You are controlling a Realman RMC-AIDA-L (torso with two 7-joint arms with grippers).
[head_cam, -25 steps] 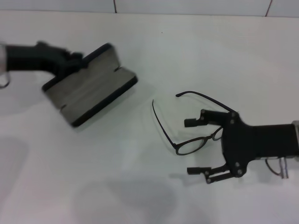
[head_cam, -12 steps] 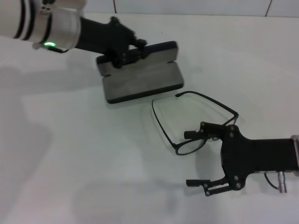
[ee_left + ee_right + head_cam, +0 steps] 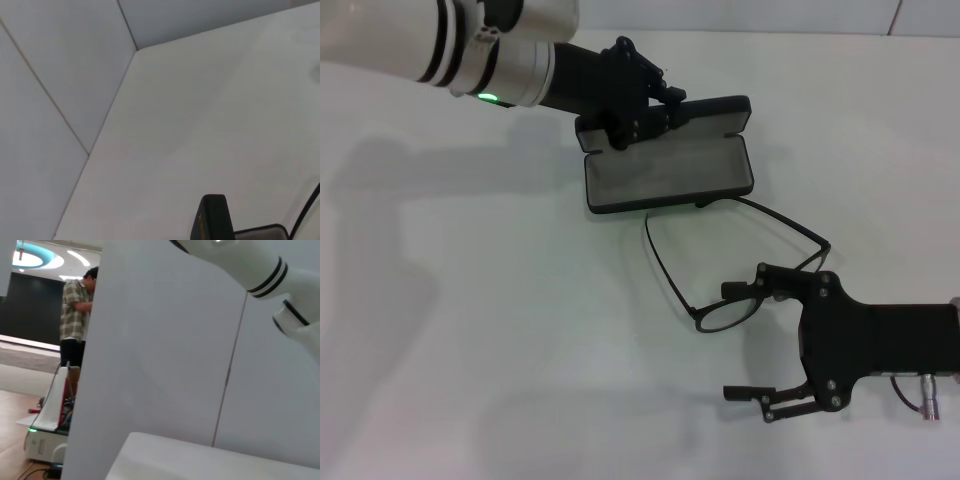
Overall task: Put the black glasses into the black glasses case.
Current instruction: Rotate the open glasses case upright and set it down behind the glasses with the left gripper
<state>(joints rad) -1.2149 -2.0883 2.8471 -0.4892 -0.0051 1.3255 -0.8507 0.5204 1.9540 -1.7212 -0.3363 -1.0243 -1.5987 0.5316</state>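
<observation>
Toward the desk's (image 3: 470, 330) far edge, my left claw (image 3: 638, 112) grips the open black glasses case (image 3: 670, 170). My right claw (image 3: 745, 340), spread wide, straddles the black glasses (image 3: 740, 262) beside it. Next: I pinch the frame.

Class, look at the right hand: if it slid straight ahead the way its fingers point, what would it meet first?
The right hand, open, points toward the robot's left. Its upper finger already overlaps the glasses, so they would likely be met first, though height above them is unclear. The case lies off that line.
</observation>
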